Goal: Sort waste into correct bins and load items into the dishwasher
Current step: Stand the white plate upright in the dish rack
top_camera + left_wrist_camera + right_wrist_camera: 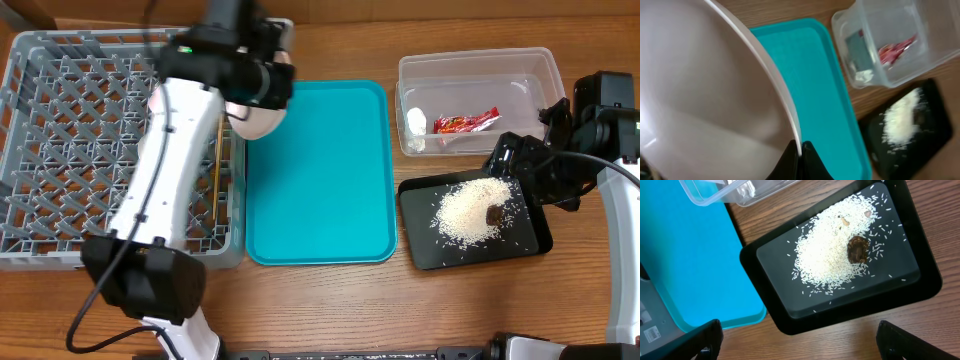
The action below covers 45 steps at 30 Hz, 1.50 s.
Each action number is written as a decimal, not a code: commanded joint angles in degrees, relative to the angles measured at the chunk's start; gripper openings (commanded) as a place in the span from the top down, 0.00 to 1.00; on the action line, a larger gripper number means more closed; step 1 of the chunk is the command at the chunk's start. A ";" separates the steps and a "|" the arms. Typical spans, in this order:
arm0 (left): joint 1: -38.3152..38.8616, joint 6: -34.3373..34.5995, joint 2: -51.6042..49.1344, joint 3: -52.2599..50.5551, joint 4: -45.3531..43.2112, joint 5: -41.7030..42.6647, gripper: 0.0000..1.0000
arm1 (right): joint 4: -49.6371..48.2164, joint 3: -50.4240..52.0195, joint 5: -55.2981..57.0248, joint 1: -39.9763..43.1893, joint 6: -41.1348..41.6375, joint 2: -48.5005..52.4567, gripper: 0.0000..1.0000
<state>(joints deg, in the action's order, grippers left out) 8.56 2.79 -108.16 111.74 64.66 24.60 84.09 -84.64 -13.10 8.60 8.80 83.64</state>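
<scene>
My left gripper (262,95) (801,145) is shut on the rim of a pale pink plate, held over the seam between the grey dishwasher rack (60,150) and the teal tray (320,180). One wooden stick lies along the rack's right side. The clear tub (480,70) (885,30) holds the red wrapper (466,122) (896,50) and a white scrap (416,122) (862,76). Rice (470,210) (830,255) and a brown lump (494,213) (858,249) lie in the black tray (520,245) (850,300). My right gripper (530,170) (800,347) hangs open and empty beside that tray.
The teal tray (815,75) (685,255) lies bare between the rack and the two bins. My left arm stretches across the rack's right half. Bare wooden table runs along the front edge, below the trays.
</scene>
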 commanded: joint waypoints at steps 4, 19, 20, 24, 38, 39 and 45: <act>-8.50 -4.37 -0.50 0.57 -0.55 23.39 0.96 | 0.07 -0.50 0.02 0.11 -0.07 -0.59 0.00; -15.61 -4.74 -7.45 0.48 -0.37 29.42 0.96 | 0.39 -0.50 0.02 0.11 -0.07 -0.59 0.00; -15.91 -5.01 -7.74 0.48 -0.28 29.46 0.96 | 0.48 -0.50 0.02 0.11 -0.07 -0.59 0.00; -17.44 -5.49 -8.66 0.48 -0.13 29.40 0.96 | 0.48 -0.50 0.02 0.11 -0.07 -0.59 0.00; -22.86 -5.64 -8.39 0.50 2.47 27.19 0.18 | 0.26 -0.50 0.26 0.11 -0.09 -0.59 0.00; -23.28 -5.84 -8.13 0.50 2.58 26.36 0.18 | 0.22 -0.50 0.26 0.11 -0.09 -0.59 0.00; -24.28 -5.31 -4.39 0.50 4.39 14.25 0.00 | -2.49 -0.50 0.09 0.09 0.00 -0.59 0.00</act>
<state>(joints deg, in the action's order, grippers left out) -15.18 -2.07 -116.09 111.74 68.29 46.52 82.78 -84.64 -13.10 8.60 8.80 83.64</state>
